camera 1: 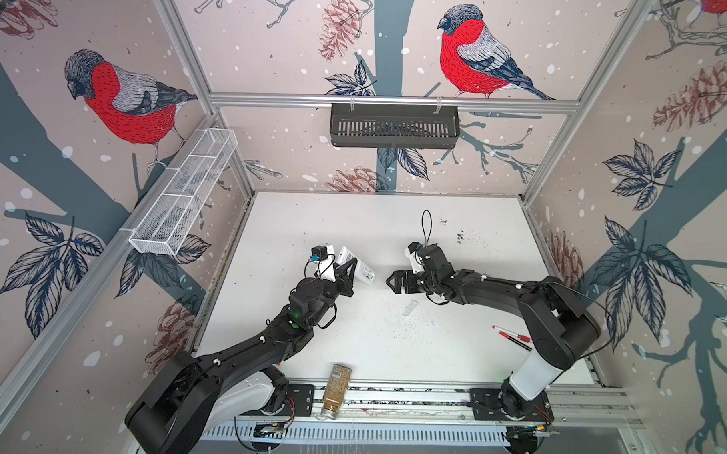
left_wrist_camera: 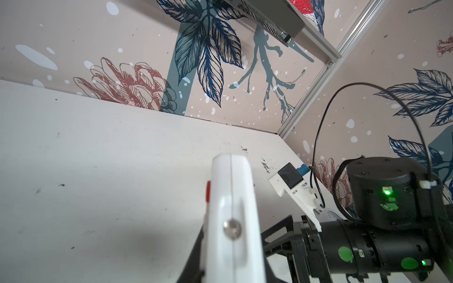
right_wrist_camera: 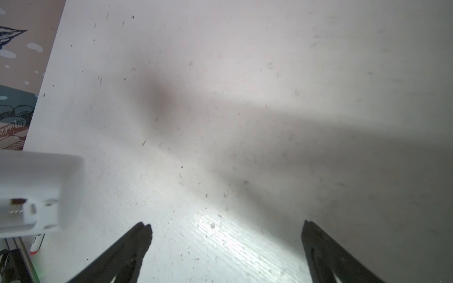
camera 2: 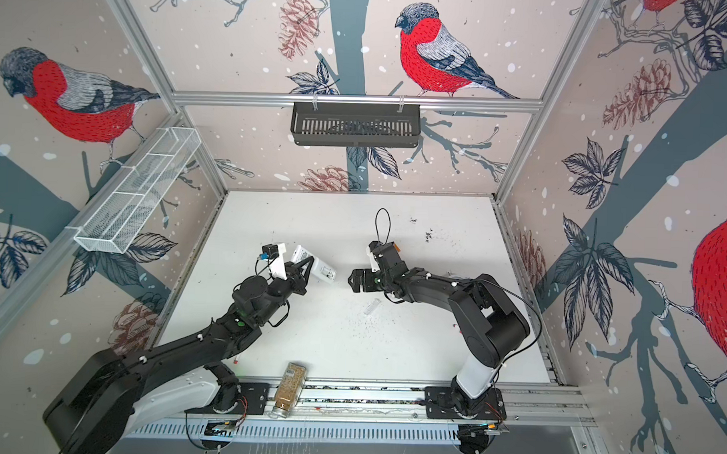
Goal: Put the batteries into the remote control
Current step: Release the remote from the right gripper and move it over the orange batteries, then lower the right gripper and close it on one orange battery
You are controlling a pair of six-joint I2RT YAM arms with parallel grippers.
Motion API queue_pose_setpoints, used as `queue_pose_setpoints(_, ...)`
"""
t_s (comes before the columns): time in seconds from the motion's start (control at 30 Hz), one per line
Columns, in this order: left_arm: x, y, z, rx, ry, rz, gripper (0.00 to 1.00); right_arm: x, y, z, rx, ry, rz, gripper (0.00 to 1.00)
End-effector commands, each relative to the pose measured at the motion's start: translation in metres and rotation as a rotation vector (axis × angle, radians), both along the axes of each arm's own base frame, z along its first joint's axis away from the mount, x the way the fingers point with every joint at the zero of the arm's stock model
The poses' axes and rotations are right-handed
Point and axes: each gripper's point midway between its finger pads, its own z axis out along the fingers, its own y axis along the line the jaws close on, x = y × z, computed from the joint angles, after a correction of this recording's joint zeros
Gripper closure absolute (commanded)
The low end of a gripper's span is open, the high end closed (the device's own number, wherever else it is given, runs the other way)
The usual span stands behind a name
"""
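Left gripper pinches the remote control mid-body and holds it tilted, off the table. Right gripper has its jaws spread wide and empty, just beside the remote's free end. An orange battery just shows behind the right gripper's wrist. The remote is hard glossy white plastic with rounded edges and a side seam. I'd judge it light and stiff but slick. Best hold is across the flat faces, clear of the end, which looks open. A small clear plastic piece lies near the remote.
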Motion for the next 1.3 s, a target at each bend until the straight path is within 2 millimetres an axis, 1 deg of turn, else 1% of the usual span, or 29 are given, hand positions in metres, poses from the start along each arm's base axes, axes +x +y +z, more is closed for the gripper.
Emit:
queue_pose_setpoints(0.0, -0.002, 0.001, 0.013, 0.032, -0.033, -0.009, 1.00, 0.017, -0.025, 0.006, -0.071, -0.050, -0.039, 0.01)
queue_pose_setpoints(0.1, -0.009, -0.001, 0.023, 0.037, -0.042, -0.049, 1.00, 0.039, -0.054, 0.012, -0.104, -0.074, -0.107, 0.00)
queue_pose_setpoints(0.17, -0.013, -0.001, 0.029, 0.033, -0.042, -0.075, 1.00, 0.053, -0.070, 0.015, -0.118, -0.085, -0.142, 0.02)
queue_pose_setpoints(0.27, -0.022, -0.004, 0.037, 0.023, -0.045, -0.132, 1.00, 0.075, -0.093, 0.018, -0.155, -0.101, -0.191, 0.10)
queue_pose_setpoints(0.4, -0.033, -0.007, 0.044, 0.005, -0.051, -0.222, 1.00, 0.104, -0.119, 0.020, -0.218, -0.119, -0.246, 0.29)
queue_pose_setpoints(0.53, -0.040, -0.010, 0.049, -0.007, -0.043, -0.303, 1.00, 0.129, -0.131, 0.014, -0.291, -0.119, -0.250, 0.39)
queue_pose_setpoints(0.67, -0.048, -0.017, 0.054, -0.002, -0.041, -0.366, 1.00, 0.146, -0.134, 0.002, -0.347, -0.107, -0.225, 0.44)
queue_pose_setpoints(0.8, -0.054, -0.022, 0.061, -0.008, -0.048, -0.419, 1.00, 0.152, -0.128, -0.010, -0.359, -0.091, -0.178, 0.47)
queue_pose_setpoints(0.87, -0.058, -0.026, 0.062, -0.011, -0.053, -0.449, 1.00, 0.153, -0.126, -0.017, -0.360, -0.080, -0.166, 0.50)
queue_pose_setpoints(0.97, -0.056, -0.028, 0.059, -0.008, -0.041, -0.457, 1.00, 0.153, -0.125, -0.024, -0.368, -0.072, -0.155, 0.52)
queue_pose_setpoints(1.1, -0.053, -0.028, 0.055, -0.008, -0.039, -0.453, 1.00, 0.150, -0.120, -0.025, -0.363, -0.081, -0.132, 0.54)
queue_pose_setpoints(1.27, -0.050, -0.029, 0.054, -0.008, -0.036, -0.450, 1.00, 0.147, -0.117, -0.034, -0.374, -0.073, -0.113, 0.56)
